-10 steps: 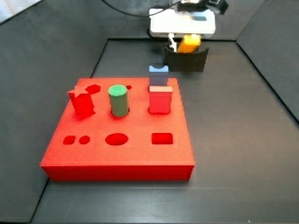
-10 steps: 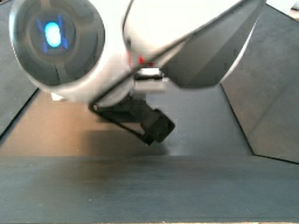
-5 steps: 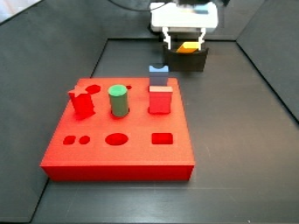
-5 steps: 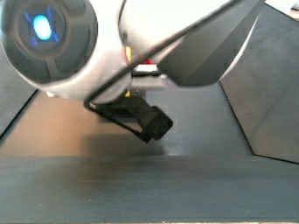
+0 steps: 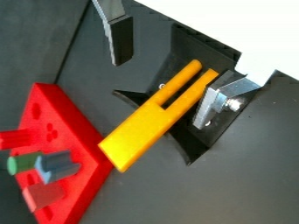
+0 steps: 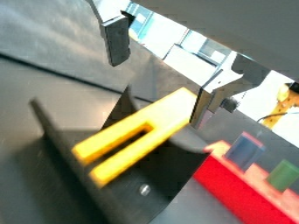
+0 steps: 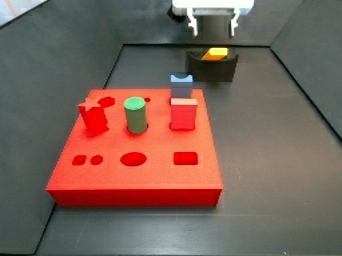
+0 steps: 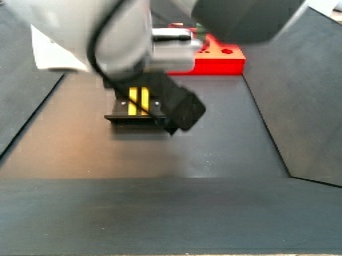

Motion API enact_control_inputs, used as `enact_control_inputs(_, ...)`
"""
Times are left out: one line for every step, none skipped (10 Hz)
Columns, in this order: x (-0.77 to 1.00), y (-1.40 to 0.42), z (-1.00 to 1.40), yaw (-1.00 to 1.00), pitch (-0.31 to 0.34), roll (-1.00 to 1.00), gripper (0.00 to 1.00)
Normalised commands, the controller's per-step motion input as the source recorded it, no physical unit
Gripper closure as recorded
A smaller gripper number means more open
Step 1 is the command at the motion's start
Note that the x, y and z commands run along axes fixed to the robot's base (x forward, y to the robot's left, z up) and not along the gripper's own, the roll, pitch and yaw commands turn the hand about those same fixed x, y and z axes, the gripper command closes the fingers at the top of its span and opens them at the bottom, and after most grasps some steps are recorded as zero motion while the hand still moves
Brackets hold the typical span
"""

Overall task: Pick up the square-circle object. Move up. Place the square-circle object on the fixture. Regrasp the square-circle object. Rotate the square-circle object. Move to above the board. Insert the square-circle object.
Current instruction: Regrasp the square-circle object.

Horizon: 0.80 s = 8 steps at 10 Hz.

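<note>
I saw the gripper hanging above the fixture at the bench's far edge, its fingers spread apart and empty. The square-circle object lay in the fixture's notch, clear of the board.

In a side view the gripper is cut off by the top edge, its fingertips small but readable, and only the end of the rod shows over the fixture. In the other side view the blurred arm hides most of the board and part of the fixture. Both wrist views crop the board.
</note>
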Motion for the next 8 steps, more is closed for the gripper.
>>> enact_control_inputs(-0.02, 0.0, 0.32, 0.01, 0.117, 0.04, 0.0)
enact_control_inputs(-1.0, 0.0, 0.0, -0.05, 0.025, -0.07, 0.0)
enact_control_inputs(-1.0, 0.0, -0.03, -0.07, -0.011, -0.08, 0.0)
enact_control_inputs(-1.0, 0.0, -0.01, -0.08, -0.039, -0.06, 0.0)
enact_control_inputs(-1.0, 0.0, 0.01, -0.07, -0.056, -0.03, 0.0)
enact_control_inputs(-1.0, 0.0, 0.01, -0.05, -0.065, 0.01, 0.0)
enact_control_inputs(-1.0, 0.0, 0.01, -0.03, -0.071, 0.03, 0.0)
enact_control_inputs(-1.0, -0.01, 0.02, -0.02, -0.075, 0.06, 0.0)
